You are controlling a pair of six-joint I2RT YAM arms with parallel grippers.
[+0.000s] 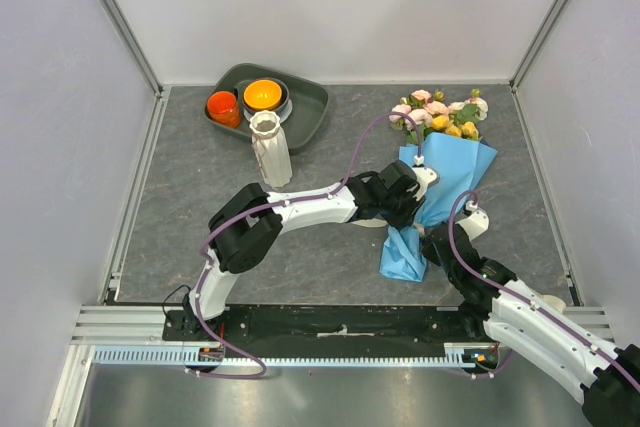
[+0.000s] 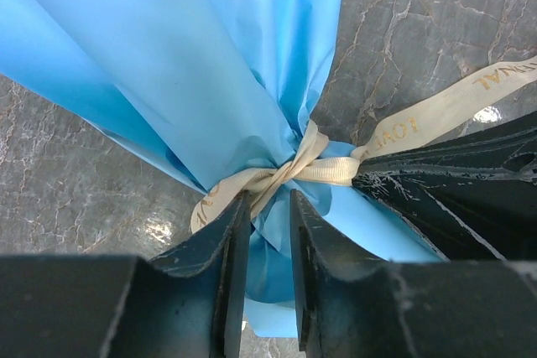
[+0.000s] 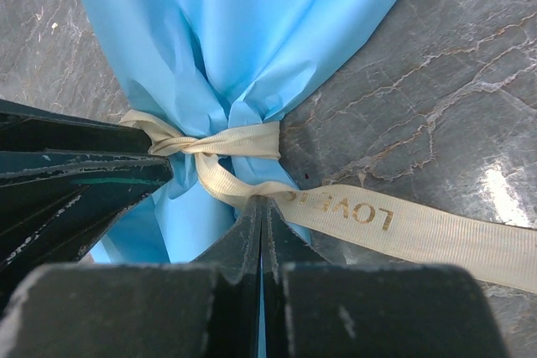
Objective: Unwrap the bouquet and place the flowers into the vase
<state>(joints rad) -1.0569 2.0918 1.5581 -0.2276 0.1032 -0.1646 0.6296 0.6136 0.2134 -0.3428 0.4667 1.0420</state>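
Blue paper-cone bouquet (image 1: 450, 162) lying flat on grey marbled table (image 1: 320, 259), right of centre. Judged light, soft, crinkly; take at printed cream ribbon (image 2: 436, 111). Left gripper (image 2: 268, 199) slightly parted at knot (image 2: 289, 169); right gripper (image 3: 262, 203) clamped on ribbon tail.

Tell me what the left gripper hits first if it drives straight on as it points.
Most likely the knot of the cream ribbon cinching the blue paper: the left gripper points right at it, its tips just short of it, though depth is hard to judge.
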